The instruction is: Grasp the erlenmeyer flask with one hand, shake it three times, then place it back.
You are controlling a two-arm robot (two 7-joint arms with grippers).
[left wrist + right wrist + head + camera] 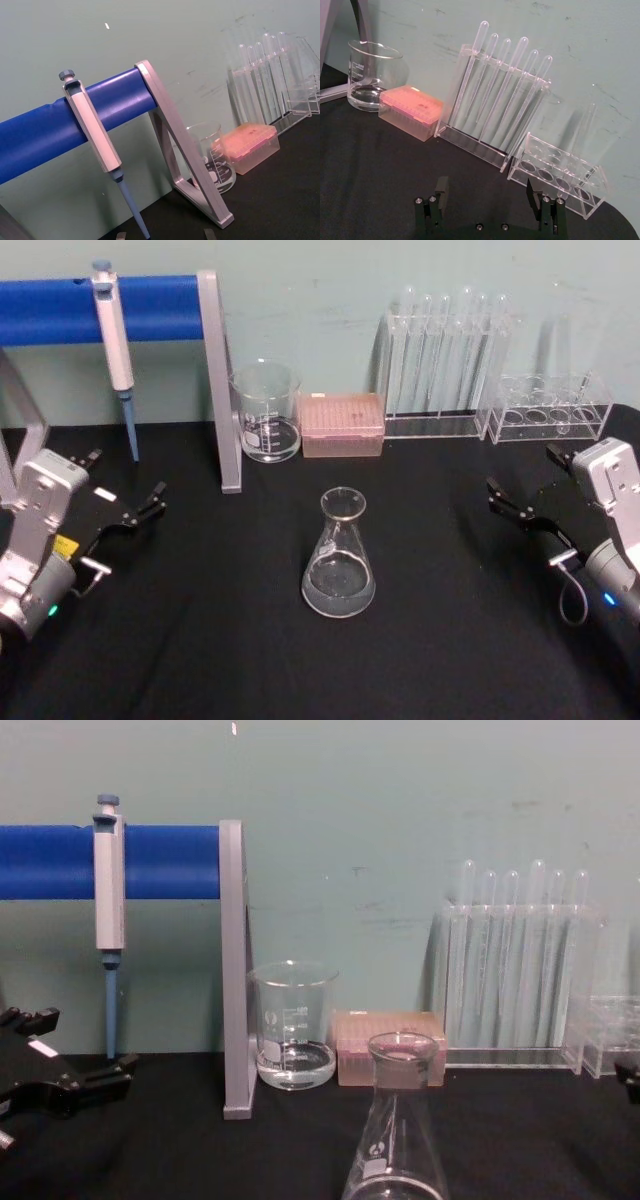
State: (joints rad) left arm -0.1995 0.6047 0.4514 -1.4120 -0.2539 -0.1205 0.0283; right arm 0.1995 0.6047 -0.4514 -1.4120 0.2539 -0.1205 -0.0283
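The clear glass erlenmeyer flask [340,555] stands upright on the black table, centred in front of me; its neck and rim loom large low in the chest view [396,1120]. My left gripper [122,480] is held above the left of the table, well apart from the flask, open and holding nothing; it also appears at the chest view's left edge [75,1045]. Over at the right side my right gripper [525,472] is likewise open and holding nothing, its two fingers spread wide in the right wrist view [487,192]. Neither gripper touches the flask.
Behind the flask stand a glass beaker [267,412] holding some liquid, a pink tip box [342,425], a clear rack of test tubes and a low clear rack [550,408]. A grey stand post [222,390] with a blue bar carries a hanging pipette [118,350].
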